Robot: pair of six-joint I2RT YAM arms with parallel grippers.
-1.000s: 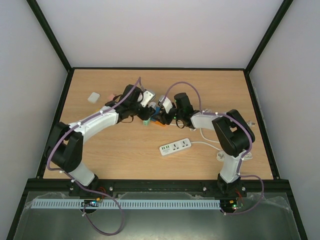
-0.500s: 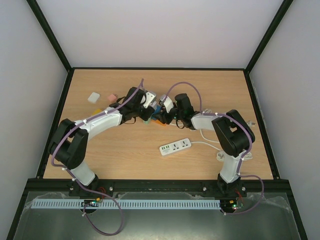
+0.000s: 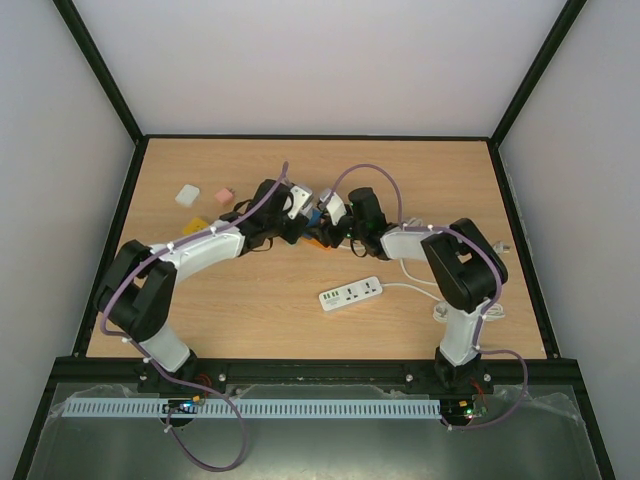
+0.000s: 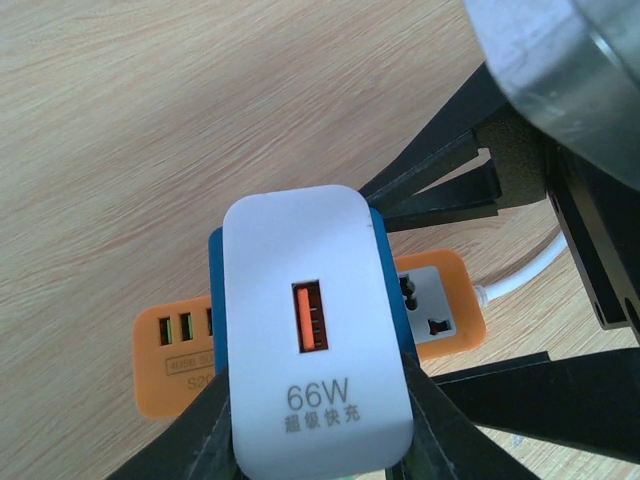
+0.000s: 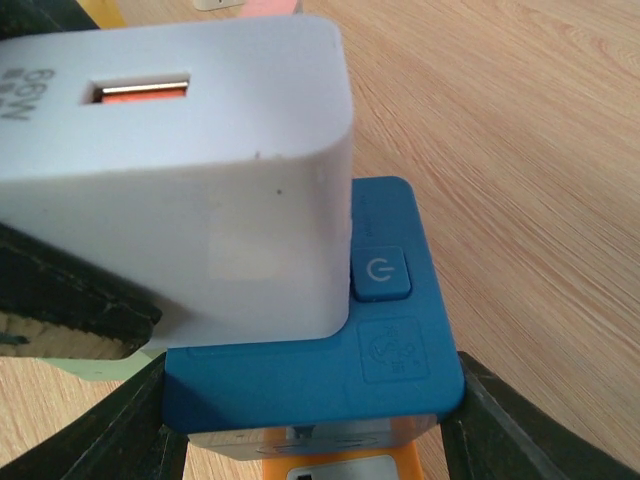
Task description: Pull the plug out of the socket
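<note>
A white 66W charger plug [image 4: 315,330] sits plugged into a blue socket block [image 5: 330,380]. My left gripper [image 4: 318,430] is shut on the plug's two sides. My right gripper [image 5: 310,420] is shut on the blue socket just below the plug. The plug also shows in the right wrist view [image 5: 170,170], resting flush on the socket, with my left fingers [image 5: 60,300] dark beside it. In the top view both grippers meet at mid-table, left [image 3: 290,222] and right [image 3: 330,228], with the socket [image 3: 315,214] between them.
An orange power strip [image 4: 170,360] lies on the table under the socket, with a white cable. A white power strip [image 3: 351,293] lies nearer the arms, its cable [image 3: 410,270] running right. A white block [image 3: 187,195], a pink block [image 3: 223,194] and a yellow piece [image 3: 198,224] lie at the left.
My left arm has shifted a little to the right, uncovering the pink block and the yellow piece. Both grippers stay together at the plug and socket.
</note>
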